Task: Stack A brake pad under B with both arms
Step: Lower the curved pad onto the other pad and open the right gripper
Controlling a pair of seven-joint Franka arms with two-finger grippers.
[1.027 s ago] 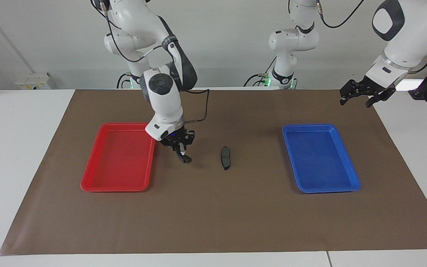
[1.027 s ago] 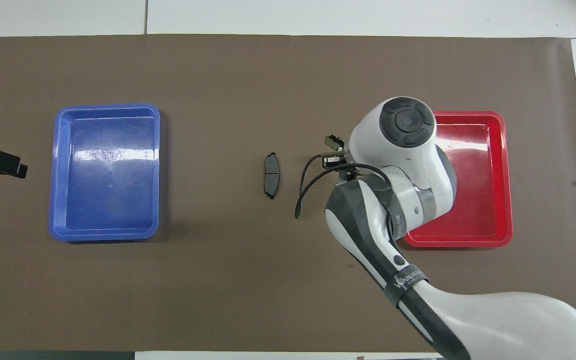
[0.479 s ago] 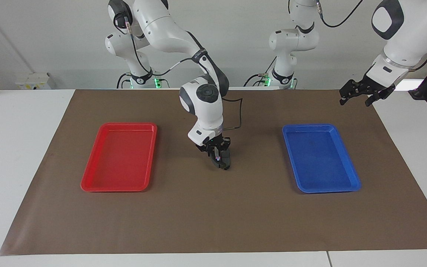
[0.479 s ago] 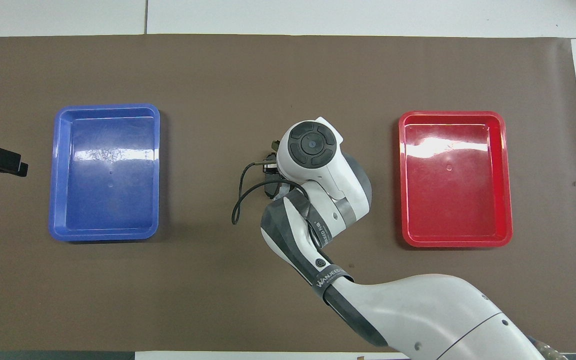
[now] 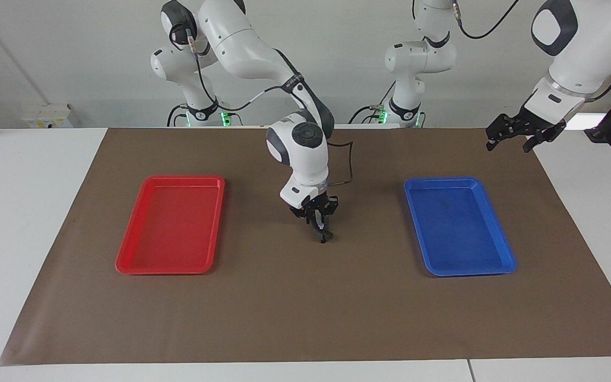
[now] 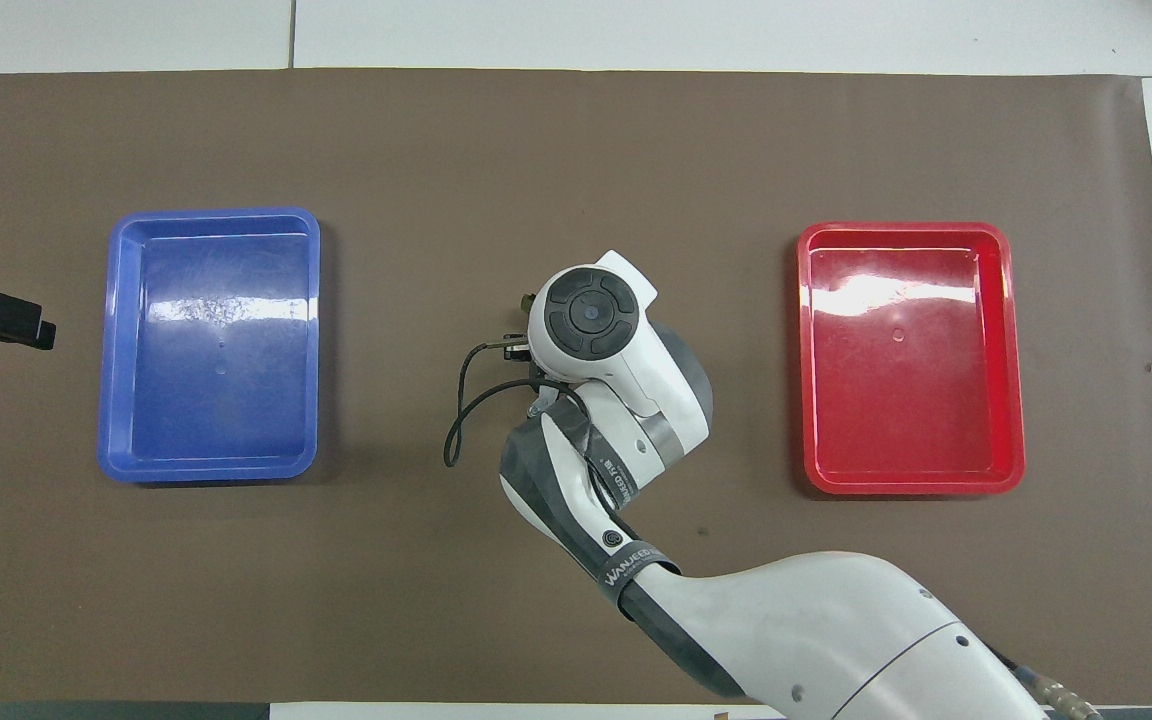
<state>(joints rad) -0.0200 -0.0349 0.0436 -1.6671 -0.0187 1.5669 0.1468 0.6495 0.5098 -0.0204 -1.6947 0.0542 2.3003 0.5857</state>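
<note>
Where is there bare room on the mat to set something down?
Both trays are empty: red tray, blue tray. Bare mat spans the edge farthest from the robots. Crowded only mid-mat, where the right gripper sits low. The left gripper waits raised past the blue tray.

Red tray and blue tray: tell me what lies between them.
The right gripper, down at a dark brake pad on the mat; the facing view shows it.

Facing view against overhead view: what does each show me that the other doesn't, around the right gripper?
Facing only: the right gripper part open, low over the mat between the trays, a dark piece at its tips; the left gripper open, waiting. Overhead only: nothing extra there; the right arm's wrist hides gripper and piece. Both: red tray and blue tray.
</note>
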